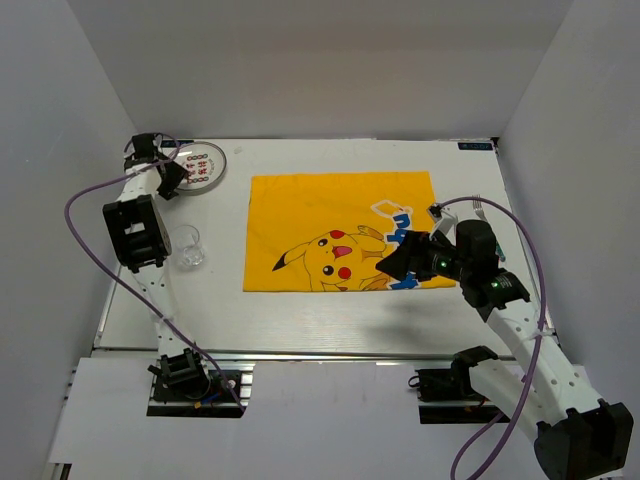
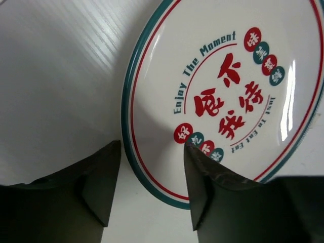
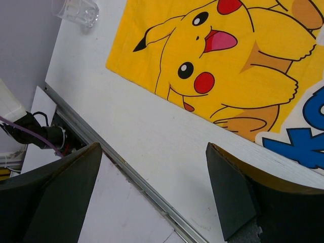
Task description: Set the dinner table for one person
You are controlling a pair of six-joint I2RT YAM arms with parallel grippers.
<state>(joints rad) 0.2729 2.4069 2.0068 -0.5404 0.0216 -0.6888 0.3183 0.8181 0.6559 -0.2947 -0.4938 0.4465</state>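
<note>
The left gripper (image 2: 151, 152), open, straddles the rim of the stiff, likely slippery plate (image 2: 228, 101) at ten o'clock on the desk (image 1: 300, 320); the right gripper (image 3: 153, 149) gapes empty.

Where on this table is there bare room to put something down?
The yellow cloth is mostly bare. A free strip of table runs between its near edge and the front rail. Crowded: the left side, with plate, glass and left arm; the right arm overhangs the cloth's near-right corner.

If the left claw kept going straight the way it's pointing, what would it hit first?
Probably the plate: its rim lies between the open fingers of the left gripper, though depth is hard to judge.
</note>
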